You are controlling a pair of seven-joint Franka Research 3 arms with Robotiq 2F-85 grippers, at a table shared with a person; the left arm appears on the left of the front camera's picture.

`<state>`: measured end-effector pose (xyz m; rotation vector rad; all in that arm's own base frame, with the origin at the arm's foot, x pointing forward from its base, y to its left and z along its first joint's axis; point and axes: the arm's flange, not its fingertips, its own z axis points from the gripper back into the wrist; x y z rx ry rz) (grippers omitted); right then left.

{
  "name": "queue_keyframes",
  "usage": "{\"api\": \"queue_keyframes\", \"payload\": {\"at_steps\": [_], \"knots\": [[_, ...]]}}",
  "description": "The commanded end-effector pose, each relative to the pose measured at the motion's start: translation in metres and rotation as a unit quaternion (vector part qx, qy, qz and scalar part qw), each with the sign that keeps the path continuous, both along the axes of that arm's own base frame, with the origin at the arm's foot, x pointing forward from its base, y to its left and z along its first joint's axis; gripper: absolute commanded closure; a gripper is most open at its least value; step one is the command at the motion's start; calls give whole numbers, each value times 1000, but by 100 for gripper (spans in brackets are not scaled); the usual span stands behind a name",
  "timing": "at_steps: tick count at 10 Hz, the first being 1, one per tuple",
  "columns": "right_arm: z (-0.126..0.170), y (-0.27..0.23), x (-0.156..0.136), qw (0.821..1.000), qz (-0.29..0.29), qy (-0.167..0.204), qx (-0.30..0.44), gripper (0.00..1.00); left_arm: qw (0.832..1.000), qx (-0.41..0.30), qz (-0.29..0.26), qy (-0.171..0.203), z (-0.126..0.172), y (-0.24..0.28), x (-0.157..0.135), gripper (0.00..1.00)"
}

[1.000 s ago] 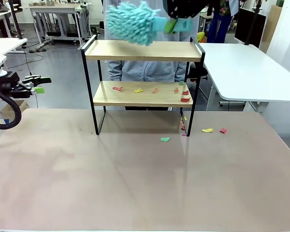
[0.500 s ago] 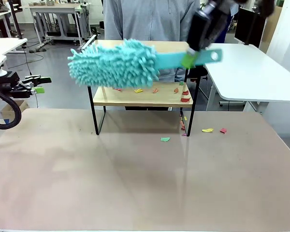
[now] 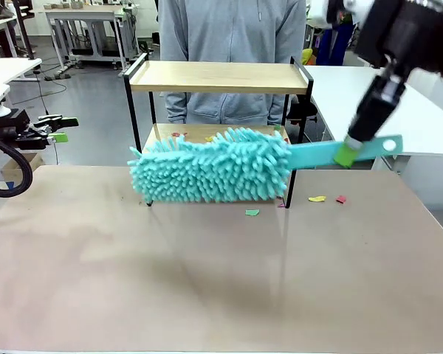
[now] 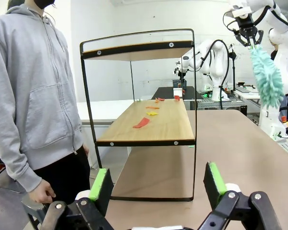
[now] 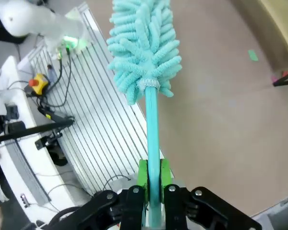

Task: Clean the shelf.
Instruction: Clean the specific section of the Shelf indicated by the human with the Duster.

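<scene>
The shelf (image 3: 218, 77) stands at the table's far side, a two-tier rack of light wooden boards in a black frame. Its lower board (image 4: 156, 123) carries several scraps of coloured paper (image 4: 141, 122). My right gripper (image 3: 348, 153) is shut on the turquoise handle of a fluffy duster (image 3: 210, 167), also seen lengthwise as the duster (image 5: 144, 45) in the right wrist view. The duster head hangs in front of the lower tier. My left gripper (image 3: 59, 130) waits off the table's left edge, open and holding nothing; its green pads (image 4: 100, 184) frame the shelf.
A person in a grey hoodie (image 3: 232, 37) stands behind the shelf, one hand (image 4: 41, 193) hanging down. Loose paper scraps (image 3: 317, 198) lie on the table by the shelf's right legs. A white side table (image 3: 384, 110) is at the right.
My right arm has swept the duster down from above the top board to the lower tier's front. The left arm has stayed still.
</scene>
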<state>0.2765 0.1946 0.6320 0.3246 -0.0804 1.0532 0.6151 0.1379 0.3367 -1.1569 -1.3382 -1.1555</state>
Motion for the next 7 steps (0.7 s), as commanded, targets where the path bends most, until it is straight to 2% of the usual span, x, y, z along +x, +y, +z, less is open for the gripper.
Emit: {"api": "queue_keyframes", "payload": {"at_steps": [1,4,7], "knots": [[-26,-34,4,1000,22,-2,-16,87,1000,-2,2,-6,3,0,-2,0],[-63,-83,19,999,39,12,-31,87,1000,-2,2,-6,3,0,-2,0],[-84,-108,23,996,61,29,-63,87,1000,-2,2,-6,3,0,-2,0]]}}
